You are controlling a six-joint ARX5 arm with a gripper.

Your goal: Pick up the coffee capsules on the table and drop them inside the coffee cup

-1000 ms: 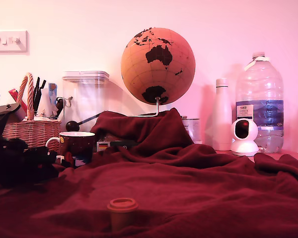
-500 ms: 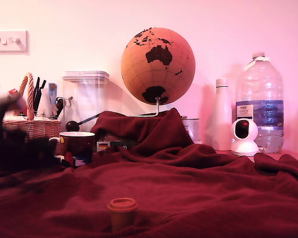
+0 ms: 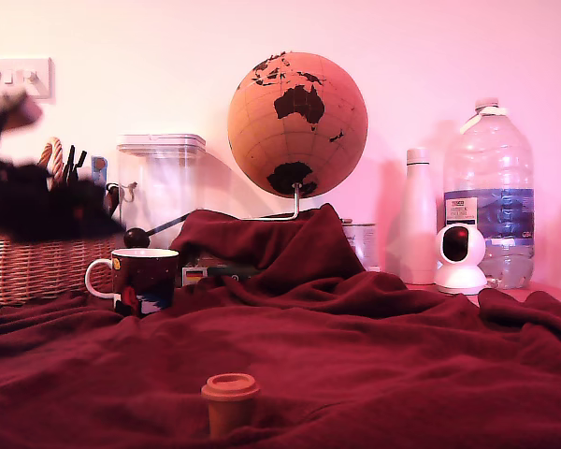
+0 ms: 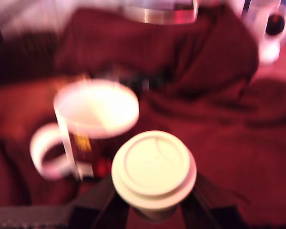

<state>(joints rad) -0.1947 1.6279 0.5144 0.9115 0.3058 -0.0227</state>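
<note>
Capsule point(image 4: 153, 168) in pincer point(image 4: 152, 210), seemingly wrist-view only

The wrist view was blurred. A pale grey-white capsule point(image 4: 154, 169), flat rim toward the camera, sat clamped between the dark jaws. Beside it stood the mug point(image 4: 88, 126), its white inside apparently empty, on the red-clothed surface point(image 4: 238, 143).

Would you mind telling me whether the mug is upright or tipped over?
Upright. The coffee cup stands on the table, mouth upward, and the wrist view shows its white inside.
</note>
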